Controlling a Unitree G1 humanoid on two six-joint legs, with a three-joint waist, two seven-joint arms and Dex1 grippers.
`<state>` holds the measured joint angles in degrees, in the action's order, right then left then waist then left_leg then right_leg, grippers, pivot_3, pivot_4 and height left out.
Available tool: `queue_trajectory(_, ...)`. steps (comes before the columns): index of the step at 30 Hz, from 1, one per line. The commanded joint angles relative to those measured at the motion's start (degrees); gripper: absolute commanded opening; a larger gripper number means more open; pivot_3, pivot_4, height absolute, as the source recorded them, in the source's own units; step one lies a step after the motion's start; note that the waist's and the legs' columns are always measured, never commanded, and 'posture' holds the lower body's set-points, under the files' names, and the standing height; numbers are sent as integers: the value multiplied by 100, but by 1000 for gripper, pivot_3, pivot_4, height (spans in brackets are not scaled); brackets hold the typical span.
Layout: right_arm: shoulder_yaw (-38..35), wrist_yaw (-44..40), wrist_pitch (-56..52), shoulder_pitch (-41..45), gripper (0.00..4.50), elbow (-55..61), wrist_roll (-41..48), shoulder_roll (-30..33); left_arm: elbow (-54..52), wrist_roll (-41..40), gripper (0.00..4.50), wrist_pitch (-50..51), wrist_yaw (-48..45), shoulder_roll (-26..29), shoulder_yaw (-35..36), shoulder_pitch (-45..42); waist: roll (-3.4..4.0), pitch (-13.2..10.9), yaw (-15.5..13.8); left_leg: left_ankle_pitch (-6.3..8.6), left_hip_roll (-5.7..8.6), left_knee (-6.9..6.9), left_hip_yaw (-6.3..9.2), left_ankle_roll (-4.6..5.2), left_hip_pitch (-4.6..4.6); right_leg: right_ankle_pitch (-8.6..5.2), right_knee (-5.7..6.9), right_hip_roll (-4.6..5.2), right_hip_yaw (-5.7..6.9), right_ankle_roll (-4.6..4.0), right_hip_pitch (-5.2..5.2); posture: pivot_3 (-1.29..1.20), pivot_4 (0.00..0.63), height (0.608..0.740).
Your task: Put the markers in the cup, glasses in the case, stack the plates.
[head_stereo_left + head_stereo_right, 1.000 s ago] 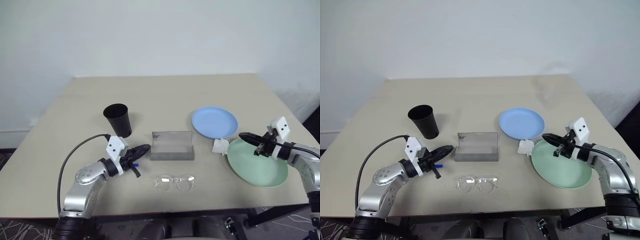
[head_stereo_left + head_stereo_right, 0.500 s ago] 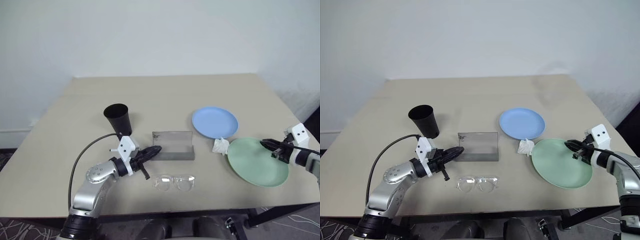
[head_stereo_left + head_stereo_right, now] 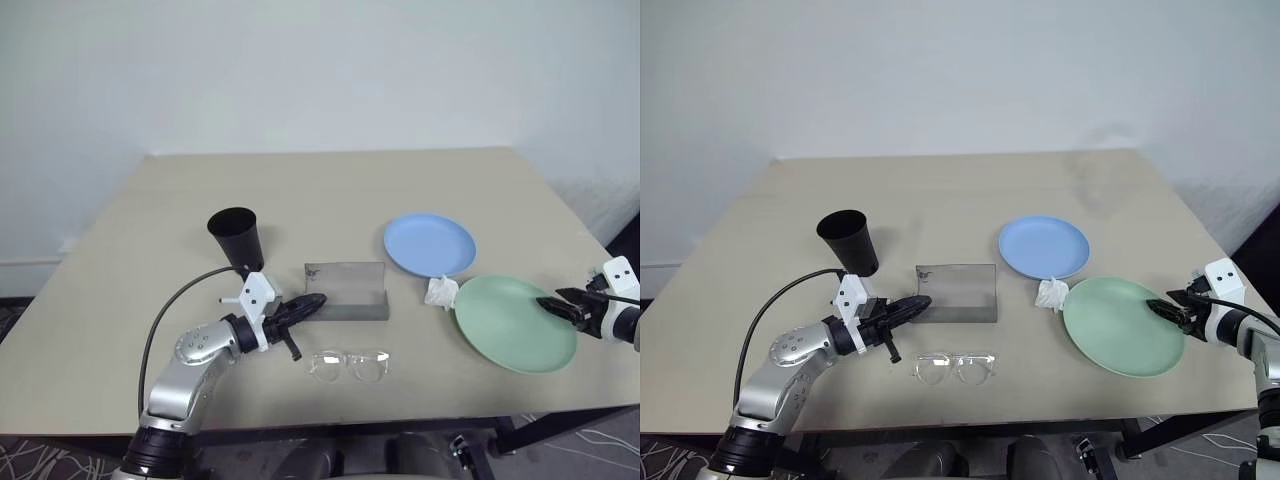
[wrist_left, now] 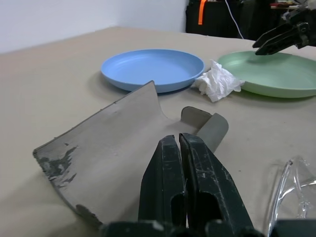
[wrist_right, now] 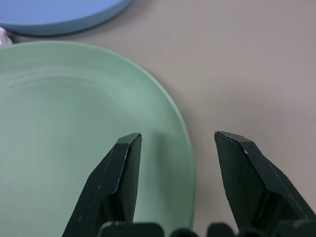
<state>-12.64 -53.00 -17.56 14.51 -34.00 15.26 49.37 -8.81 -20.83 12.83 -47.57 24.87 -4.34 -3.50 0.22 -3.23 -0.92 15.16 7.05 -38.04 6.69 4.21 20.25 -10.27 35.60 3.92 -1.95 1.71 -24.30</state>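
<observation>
The right gripper, at the right edge of the frame, has slid outward across the green plate over the last second. It was over the plate's inner, left part and now sits at its right rim. Its fingers, closed a second ago, now stand apart, one over the plate's inside and the other beyond the rim above bare table. The plate has not shifted. This looks like a setup to pinch the rim and lift the green plate onto the blue plate, which lies just above and left of it in the frame. The plates are not yet stacked.

The left gripper, at lower centre left, has moved right from beside the black cup to the left end of the grey case. Its fingers are pressed together, and a thin dark piece juts below the hand. Whether that is a marker cannot be told.

The case stands open in the centre. The clear glasses lie just below it on the table, not yet inside. A crumpled white tissue sits between the two plates.

The right arm reaches in from the right edge, its gripper tilted down toward the plate. The left arm bends in from the lower left, its gripper nearly level and aimed right.
</observation>
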Motion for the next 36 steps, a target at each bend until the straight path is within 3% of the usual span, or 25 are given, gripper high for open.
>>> queue_trajectory(1, -75, -104, -59, 155, 2560, -147, -33, 184, -82, 14, 0, -66, -21, -13, -14, -178, 1, 0, -1, 0, 0, -1, 0, 0, 0, 0, 0, -1, 1, 0, 1, 0, 0, 740)
queue_trajectory(9, -6, -331, -76, 479, 2560, -721, -130, 170, -68, 16, 0, -88, -40, 30, 10, -164, 1, 0, 5, -1, 0, -3, -4, 2, -1, 0, 0, -1, -1, 0, 1, 0, 0, 740)
queue_trajectory(12, -28, -377, -55, 602, 2009, -897, -142, 137, -66, 15, 0, -87, -38, 36, 23, -158, 1, 1, 3, -1, 0, -3, -4, 2, -1, 0, 0, -2, 0, 0, 2, 0, 0, 740)
queue_trajectory(15, -41, -418, -66, 687, 975, -1018, -141, 87, -36, 21, 0, -107, -46, 44, 34, -142, 1, 1, 6, -1, 0, -3, -5, 2, -2, 0, 0, -2, -1, 0, 2, 0, 0, 740)
queue_trajectory(21, -29, -494, -75, 722, 975, -1159, -140, 27, -102, 32, 0, -115, -1, 46, 56, -50, 1, 1, 3, -2, 0, -4, -4, 3, -1, 0, 0, -2, 0, 0, 3, 0, 0, 740)
queue_trajectory(25, -25, -562, -71, 813, 44, -1330, -143, 20, -127, 32, 0, -108, -15, 64, 51, -28, -2, 1, 31, -2, 0, -5, -6, 3, -5, 0, 0, -2, -2, 0, 6, 0, 0, 740)
queue_trajectory(36, -112, -926, -191, 1012, 15, -1528, -6, 52, -62, 77, 0, -132, -26, 22, -14, -49, -5, -4, 40, 2, -4, -4, -8, 8, -59, -31, -10, 2, -9, 14, 87, 0, 0, 740)
